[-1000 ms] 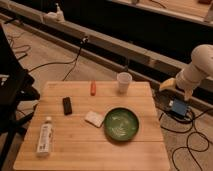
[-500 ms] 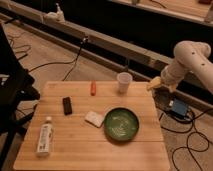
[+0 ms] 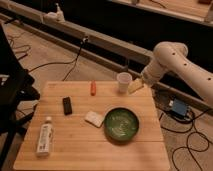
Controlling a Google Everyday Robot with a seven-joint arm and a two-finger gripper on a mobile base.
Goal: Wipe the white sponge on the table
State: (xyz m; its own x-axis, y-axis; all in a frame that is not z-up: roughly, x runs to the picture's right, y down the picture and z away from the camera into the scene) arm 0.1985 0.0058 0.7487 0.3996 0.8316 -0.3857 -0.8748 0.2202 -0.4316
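The white sponge (image 3: 94, 118) lies flat near the middle of the light-wood table (image 3: 85, 152), touching or almost touching the left rim of a green plate (image 3: 121, 124). My gripper (image 3: 135, 86) hangs on the white arm (image 3: 170, 59) over the table's far right edge, just right of a white paper cup (image 3: 123, 82). It is well away from the sponge, open, with nothing between its pale fingers.
A small orange item (image 3: 93, 88) and a black block (image 3: 67, 105) lie on the table's far left part. A white labelled bottle (image 3: 45, 138) lies at the near left. A blue box (image 3: 178, 108) and cables lie on the floor at right.
The arm has swung left from beyond the table's right side, bringing the gripper in over the far right edge beside the cup. The things on the table have not moved.
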